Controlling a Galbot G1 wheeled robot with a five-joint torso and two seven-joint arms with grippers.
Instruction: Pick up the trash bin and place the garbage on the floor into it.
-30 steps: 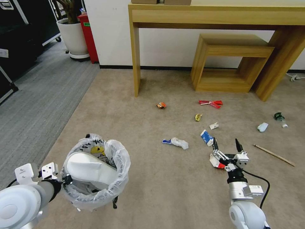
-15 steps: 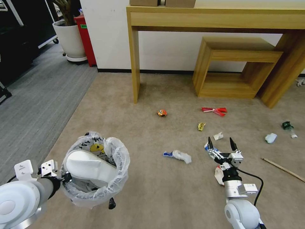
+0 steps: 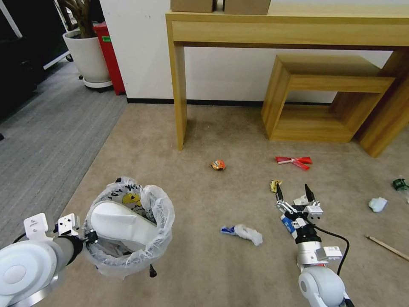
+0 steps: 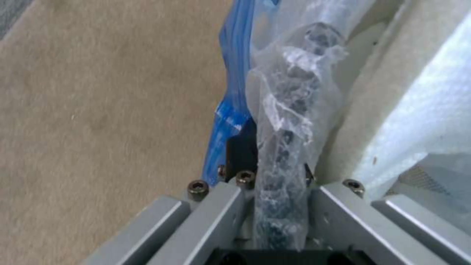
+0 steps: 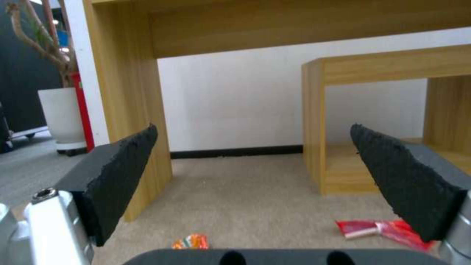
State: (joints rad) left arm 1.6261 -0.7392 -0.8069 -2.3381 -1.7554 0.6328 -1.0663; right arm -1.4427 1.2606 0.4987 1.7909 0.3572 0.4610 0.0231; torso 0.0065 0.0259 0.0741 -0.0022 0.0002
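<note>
Trash bin (image 3: 128, 238) holding white slipper (image 3: 121, 226), left claw (image 3: 87, 238) pinching its rim, right claw (image 3: 294, 197) spread.

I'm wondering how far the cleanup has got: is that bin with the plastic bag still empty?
No. In the head view a white slipper already lies inside the trash bin, which the left gripper holds by its rim.

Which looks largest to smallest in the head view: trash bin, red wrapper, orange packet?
1. trash bin, though it sits nearest the camera
2. red wrapper
3. orange packet
</note>
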